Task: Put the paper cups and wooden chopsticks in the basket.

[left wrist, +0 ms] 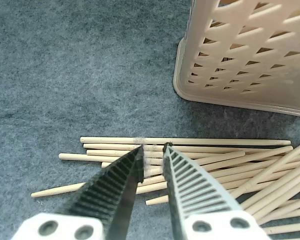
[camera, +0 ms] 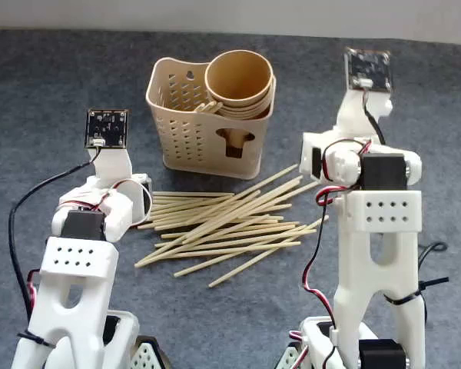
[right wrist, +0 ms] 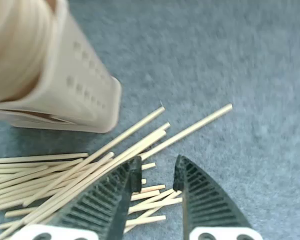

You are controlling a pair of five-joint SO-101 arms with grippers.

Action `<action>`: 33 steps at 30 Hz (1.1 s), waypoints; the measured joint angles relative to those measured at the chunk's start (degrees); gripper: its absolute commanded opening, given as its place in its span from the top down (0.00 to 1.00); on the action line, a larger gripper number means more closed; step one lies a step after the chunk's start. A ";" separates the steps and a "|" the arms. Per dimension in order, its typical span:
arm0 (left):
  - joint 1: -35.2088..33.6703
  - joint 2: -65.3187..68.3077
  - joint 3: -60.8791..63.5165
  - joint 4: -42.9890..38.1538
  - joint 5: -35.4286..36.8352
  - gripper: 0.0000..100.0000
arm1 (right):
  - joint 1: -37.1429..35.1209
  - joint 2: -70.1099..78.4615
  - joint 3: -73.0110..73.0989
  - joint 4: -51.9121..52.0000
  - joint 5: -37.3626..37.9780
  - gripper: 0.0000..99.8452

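1. The left end effector (left wrist: 153,147) hangs low over the near end of the chopsticks (camera: 223,227). Its ribbed black jaws are a narrow gap apart with nothing between them, probably lined up to pinch one stick.
2. The right end effector (right wrist: 158,159) hovers over the other end of the pile. Its jaws are wider apart and also hold nothing.
3. The chopsticks are thin, pale, round wooden sticks. They lie loose on the bench (camera: 61,77), a grey felt-like surface, between the two arms and just in front of the basket (camera: 192,142). They overlap and fan out, so lifting one alone looks fiddly.
4. The basket is beige plastic with perforated walls and stands upright beyond the pile.
5. Inside it sit nested brown paper cups (camera: 240,77), mouths up, with a few sticks beside them, so the cups look done.
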State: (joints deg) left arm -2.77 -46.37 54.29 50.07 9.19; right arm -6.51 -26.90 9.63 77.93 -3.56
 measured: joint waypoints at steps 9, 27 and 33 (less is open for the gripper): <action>0.00 0.00 0.00 0.00 0.00 0.92 | 2.90 12.92 10.99 -10.20 -4.22 0.88; 0.00 0.00 0.00 0.00 0.00 0.92 | 6.68 48.18 -14.86 -8.35 -12.04 0.88; 0.00 0.00 0.00 0.00 0.00 0.92 | 7.38 55.03 -20.40 -8.18 -15.03 0.88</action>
State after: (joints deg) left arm -2.77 -46.37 54.29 50.07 9.19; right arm 0.88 28.13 -10.77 69.76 -18.59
